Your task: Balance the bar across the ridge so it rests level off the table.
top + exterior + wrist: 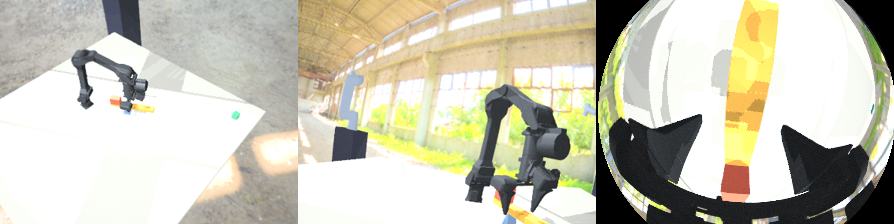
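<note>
The bar [144, 108] [526, 215] [750, 75], yellow-orange, lies over the blue ridge [127, 112] [509, 219], which shows beneath it. A red block [115, 101] [497, 194] [735, 179] sits on the bar at the end nearer the arm's base [86, 106] [473, 196]; the opposite end of the bar points toward the side of the table [124, 169] [392, 188] [796, 65] where the green cube rests. Whether the bar is exactly level cannot be determined from these views.

The gripper [132, 102] [521, 211] [742, 124] is open nearly to its full width and has hold of nothing. In the wrist view its fingers stand one on each side of the bar, with a visible gap on both sides; the bar is released. The gripper points down, positioned over the bar between the red block and the bar's far end.

The green cube [235, 115] [872, 109] rests near the table's right-hand corner in the top view, well apart from the bar. A dark post [123, 22] rises beyond the table's upper corner in the same view.
</note>
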Tool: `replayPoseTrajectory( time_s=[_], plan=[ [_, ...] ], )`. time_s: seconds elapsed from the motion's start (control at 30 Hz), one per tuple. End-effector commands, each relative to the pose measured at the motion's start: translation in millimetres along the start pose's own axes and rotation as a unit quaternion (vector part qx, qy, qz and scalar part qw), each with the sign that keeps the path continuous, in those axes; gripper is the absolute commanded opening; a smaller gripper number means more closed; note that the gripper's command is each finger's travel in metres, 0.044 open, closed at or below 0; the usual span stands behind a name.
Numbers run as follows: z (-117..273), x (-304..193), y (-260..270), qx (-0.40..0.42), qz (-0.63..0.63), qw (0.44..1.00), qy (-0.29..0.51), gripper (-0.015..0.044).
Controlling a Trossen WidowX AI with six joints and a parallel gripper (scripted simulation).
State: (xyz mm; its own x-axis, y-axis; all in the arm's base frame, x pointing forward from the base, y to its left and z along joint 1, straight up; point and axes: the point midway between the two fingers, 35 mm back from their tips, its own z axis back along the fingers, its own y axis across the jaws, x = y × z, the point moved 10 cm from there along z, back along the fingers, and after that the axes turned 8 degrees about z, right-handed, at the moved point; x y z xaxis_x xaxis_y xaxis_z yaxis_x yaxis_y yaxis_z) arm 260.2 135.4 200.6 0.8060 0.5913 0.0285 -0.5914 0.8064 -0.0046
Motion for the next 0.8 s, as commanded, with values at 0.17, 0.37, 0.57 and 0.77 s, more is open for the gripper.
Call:
replayPoseTrajectory(
  time_s=[0.17, 0.37, 0.57, 0.77],
  plan=[
    [80, 3, 0, 0.0, 0.0, 1.0, -0.001, 0.044],
    [99, 0, 0, 0.0, 0.0, 1.0, -0.001, 0.044],
    [99, 0, 0, 0.0, 0.0, 1.0, -0.001, 0.044],
    [99, 0, 0, 0.0, 0.0, 1.0, -0.001, 0.044]
  ],
)
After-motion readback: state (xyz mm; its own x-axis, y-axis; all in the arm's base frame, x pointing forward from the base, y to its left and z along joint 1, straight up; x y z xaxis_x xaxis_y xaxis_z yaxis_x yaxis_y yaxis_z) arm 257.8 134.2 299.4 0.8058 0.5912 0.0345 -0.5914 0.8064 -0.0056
